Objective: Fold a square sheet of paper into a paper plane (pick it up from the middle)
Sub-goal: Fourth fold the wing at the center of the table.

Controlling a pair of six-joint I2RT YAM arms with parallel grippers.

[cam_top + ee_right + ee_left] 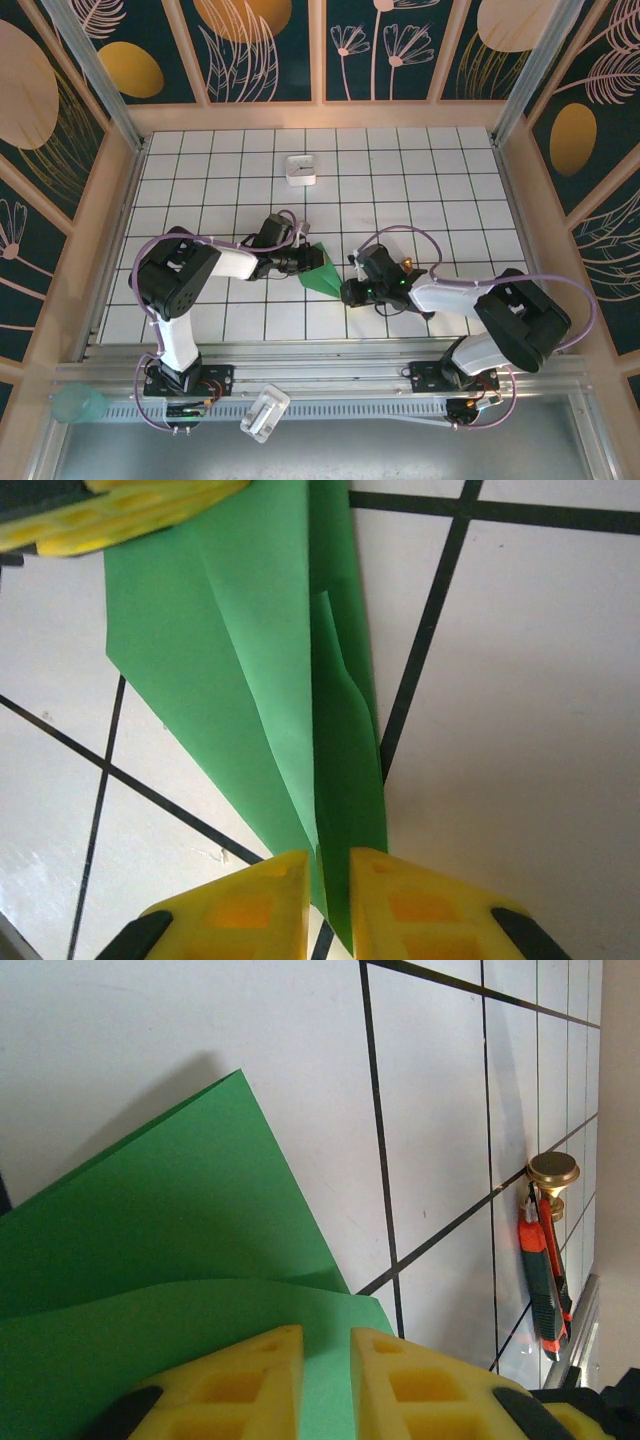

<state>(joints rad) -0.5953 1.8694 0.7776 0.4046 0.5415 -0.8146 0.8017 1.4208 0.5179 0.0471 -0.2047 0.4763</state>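
Observation:
The bright green paper [322, 271] lies mid-table, folded into a pointed, creased shape, and has a gripper at each side. My left gripper [308, 260] comes in from the left. In the left wrist view its yellow fingers [250, 1375] close on a raised flap of the paper [180, 1220]. My right gripper [346, 290] comes from the right, and in its wrist view its fingers are still parted at the narrow end of the folded layers [250, 660]. The left gripper's fingers [130, 508] show at the top left of that view, on the paper's wide end.
A small white square box [301, 169] sits at the back of the tiled table. A red-and-black tool [545, 1280] with a brass cap lies just right of the paper, beside the right arm. Wooden walls [115, 200] enclose the table.

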